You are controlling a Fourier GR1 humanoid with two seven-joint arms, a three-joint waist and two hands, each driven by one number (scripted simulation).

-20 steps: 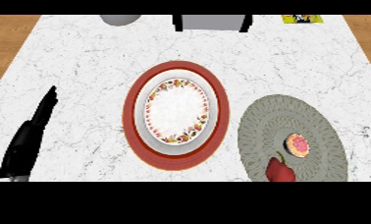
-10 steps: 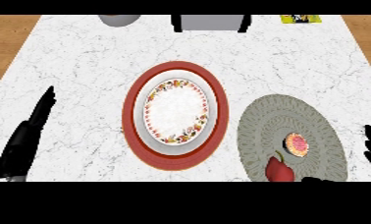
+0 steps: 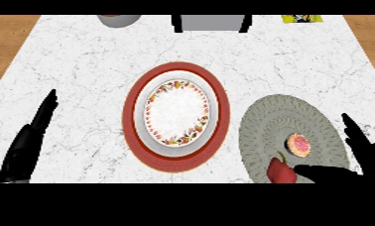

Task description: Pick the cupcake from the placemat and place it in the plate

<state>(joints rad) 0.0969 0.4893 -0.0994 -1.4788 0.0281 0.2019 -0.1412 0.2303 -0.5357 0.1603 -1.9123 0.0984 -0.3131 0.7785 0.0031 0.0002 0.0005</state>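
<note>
The cupcake (image 3: 299,143), pink-topped, sits on the round grey placemat (image 3: 271,116) at the lower right. A white plate (image 3: 178,87) with a floral rim lies in the middle of the counter on a red round underplate (image 3: 221,121). My right hand (image 3: 338,174) comes in at the lower right corner and is open: its thumb points left just below the cupcake, and its fingers (image 3: 355,136) stand to the cupcake's right, apart from it. At the left edge my left hand (image 3: 29,141) rests open, fingers up.
A red object (image 3: 281,170) lies on the placemat's near edge, next to my right thumb. At the counter's far edge are a grey cup (image 3: 117,19), a grey and black block (image 3: 211,22) and a yellow packet (image 3: 302,19). Wooden floor shows beyond both side edges.
My right hand has come into view from the lower right and now flanks the cupcake. The left hand has sunk slightly toward the lower left.
</note>
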